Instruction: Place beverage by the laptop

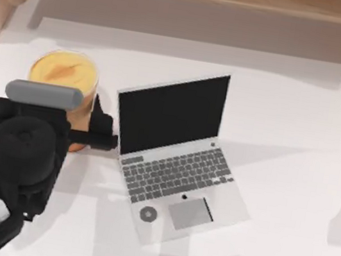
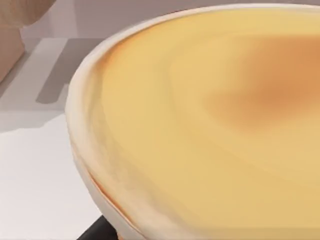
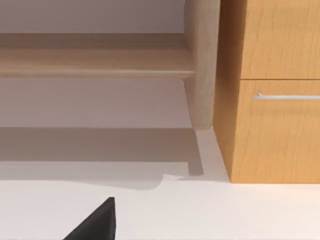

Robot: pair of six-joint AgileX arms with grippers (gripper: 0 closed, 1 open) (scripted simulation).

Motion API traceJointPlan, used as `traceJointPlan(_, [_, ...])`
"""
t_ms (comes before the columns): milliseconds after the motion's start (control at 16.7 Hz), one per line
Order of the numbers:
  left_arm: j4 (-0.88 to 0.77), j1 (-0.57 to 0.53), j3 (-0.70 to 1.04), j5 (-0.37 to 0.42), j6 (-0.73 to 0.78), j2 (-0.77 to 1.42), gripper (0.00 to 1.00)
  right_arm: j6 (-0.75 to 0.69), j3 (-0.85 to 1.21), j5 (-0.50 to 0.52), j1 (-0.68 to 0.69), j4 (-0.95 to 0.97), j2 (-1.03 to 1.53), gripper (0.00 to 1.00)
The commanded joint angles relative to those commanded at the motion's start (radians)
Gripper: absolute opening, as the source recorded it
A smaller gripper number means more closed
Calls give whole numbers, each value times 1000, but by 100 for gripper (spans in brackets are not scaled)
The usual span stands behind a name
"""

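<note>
Beside silver laptop (image 1: 181, 162), foamy tapered beverage (image 1: 64, 72)

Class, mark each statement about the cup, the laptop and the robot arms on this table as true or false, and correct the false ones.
1. The small silver laptop lies closed. False: it is open, black screen up.
2. The tall translucent plastic cup of orange drink stands to the laptop's left in the top view. True.
3. The left claw is at the cup. True.
4. The cup lies tipped over on the white table. False: it is upright.
5. The laptop carries a round grey sticker beside its trackpad. True.
</note>
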Motion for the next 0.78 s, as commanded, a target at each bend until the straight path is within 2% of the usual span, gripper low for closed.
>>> traceJointPlan(420, [-1, 9, -12, 2, -7, -9, 0, 0, 0, 0, 0, 0, 0, 100])
traceJointPlan(780, [-29, 25, -30, 47, -46, -62, 0, 0, 0, 0, 0, 0, 0, 100])
